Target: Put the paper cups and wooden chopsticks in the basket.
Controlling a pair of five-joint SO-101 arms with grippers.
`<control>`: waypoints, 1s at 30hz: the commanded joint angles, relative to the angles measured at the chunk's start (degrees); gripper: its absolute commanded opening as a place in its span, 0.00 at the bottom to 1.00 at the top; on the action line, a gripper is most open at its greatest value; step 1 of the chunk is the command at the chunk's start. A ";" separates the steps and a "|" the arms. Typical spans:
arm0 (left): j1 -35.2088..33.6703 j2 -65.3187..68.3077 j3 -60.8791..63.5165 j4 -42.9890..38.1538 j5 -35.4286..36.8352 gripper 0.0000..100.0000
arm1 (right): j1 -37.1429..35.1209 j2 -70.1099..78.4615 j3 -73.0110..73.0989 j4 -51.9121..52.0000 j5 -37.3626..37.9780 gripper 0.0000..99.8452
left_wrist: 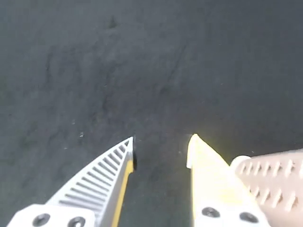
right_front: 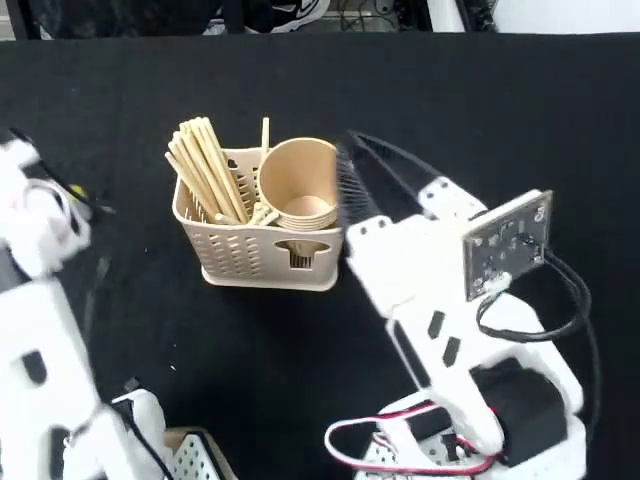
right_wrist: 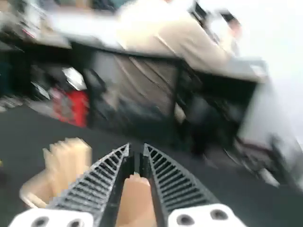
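A cream slotted basket stands mid-table, holding a bundle of wooden chopsticks on its left side and stacked paper cups on its right. The top cup sits tilted above the stack. My right gripper, with black fingers, lies along that cup's right rim. In the right wrist view the gripper is pinched almost together with the tan cup beyond its fingers, and the chopsticks are beside it. My left gripper is open over bare black cloth, with a basket corner next to one finger.
The left arm stands at the table's left edge. A small perforated white box sits at the front edge. Red and white cables loop around the right arm's base. Black cloth stretches behind and in front of the basket.
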 commanded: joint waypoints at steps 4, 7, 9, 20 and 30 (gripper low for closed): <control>3.65 -23.47 25.98 -15.12 0.00 0.20 | 21.89 -10.42 14.46 12.92 0.79 0.01; 4.18 -31.56 36.35 -19.69 0.00 0.20 | 26.73 -14.64 25.27 13.80 0.97 0.01; 4.18 -36.92 44.00 -23.21 0.00 0.20 | 28.22 -17.36 32.75 13.71 1.05 0.01; 4.18 -61.36 68.44 -22.15 -8.18 0.10 | 29.01 -40.40 66.15 13.71 7.47 0.01; 5.41 -61.01 69.93 -11.16 -16.97 0.03 | 28.66 -37.58 68.35 19.78 7.38 0.01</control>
